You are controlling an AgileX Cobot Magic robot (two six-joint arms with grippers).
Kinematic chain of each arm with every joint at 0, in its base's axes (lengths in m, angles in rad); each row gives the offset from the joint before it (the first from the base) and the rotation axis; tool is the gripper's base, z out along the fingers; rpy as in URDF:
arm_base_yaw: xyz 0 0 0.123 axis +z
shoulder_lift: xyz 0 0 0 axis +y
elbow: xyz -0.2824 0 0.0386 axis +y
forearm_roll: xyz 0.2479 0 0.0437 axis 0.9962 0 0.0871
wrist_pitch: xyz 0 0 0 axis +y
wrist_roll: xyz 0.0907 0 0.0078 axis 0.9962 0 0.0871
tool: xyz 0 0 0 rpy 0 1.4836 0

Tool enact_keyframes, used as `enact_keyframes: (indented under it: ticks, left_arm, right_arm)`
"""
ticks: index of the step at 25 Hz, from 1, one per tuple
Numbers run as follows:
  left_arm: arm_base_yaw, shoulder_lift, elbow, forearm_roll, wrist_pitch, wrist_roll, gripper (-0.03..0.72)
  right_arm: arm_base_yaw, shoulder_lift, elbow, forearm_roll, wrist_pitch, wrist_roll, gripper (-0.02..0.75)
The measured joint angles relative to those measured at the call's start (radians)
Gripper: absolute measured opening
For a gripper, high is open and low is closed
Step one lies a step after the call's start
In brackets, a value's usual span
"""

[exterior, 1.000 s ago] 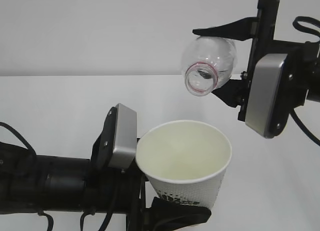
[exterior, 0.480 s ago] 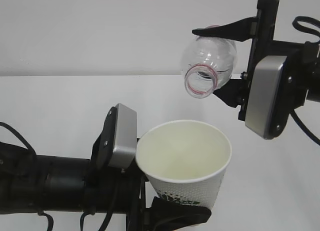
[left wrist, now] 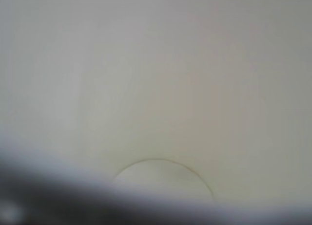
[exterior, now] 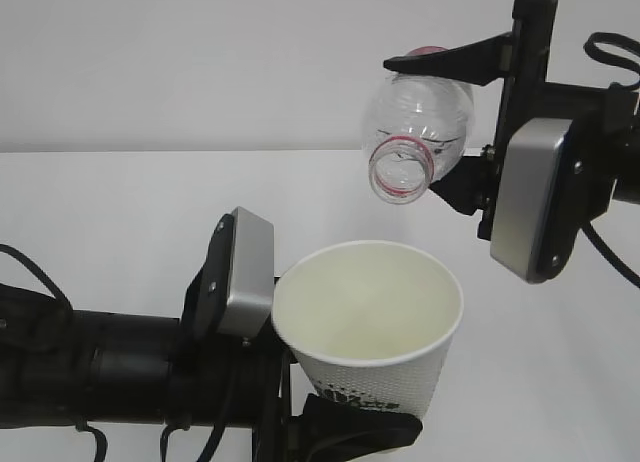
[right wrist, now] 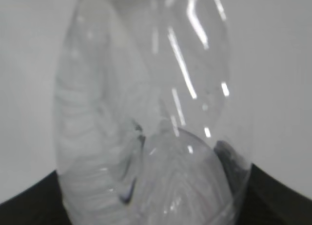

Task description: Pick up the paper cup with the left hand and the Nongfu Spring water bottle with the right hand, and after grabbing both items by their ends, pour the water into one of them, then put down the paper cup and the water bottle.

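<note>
The white paper cup [exterior: 370,312] stands upright at the lower middle, green logo on its side, cream inside. My left gripper [exterior: 340,427] is shut on its lower part. The left wrist view is filled with the paper cup's [left wrist: 161,88] blurred inside wall and round bottom. Up and to the right, the clear Nongfu Spring water bottle [exterior: 418,132] lies tilted, its red-ringed open mouth pointing down toward the cup. My right gripper [exterior: 450,122] is shut on its body. The bottle [right wrist: 146,113] fills the right wrist view. No stream of water shows.
A white table [exterior: 120,202] spreads behind the arms, with a plain pale wall [exterior: 200,62] beyond it. The left arm's grey plate [exterior: 245,272] sits just left of the cup. The right arm's plate [exterior: 530,197] hangs right of the bottle.
The bottle has tipped a little further, so its mouth points lower and a red edge shows at its top. The cup and the left arm have stayed still.
</note>
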Motion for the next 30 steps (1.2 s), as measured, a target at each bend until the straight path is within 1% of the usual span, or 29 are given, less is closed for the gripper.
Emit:
enact_keyframes:
  ticks: [30]
  left_arm:
    - [0.000,0.000,0.000,0.000,0.000,0.000,0.489]
  right_arm:
    - [0.000,0.000,0.000,0.002,-0.028,-0.113,0.519]
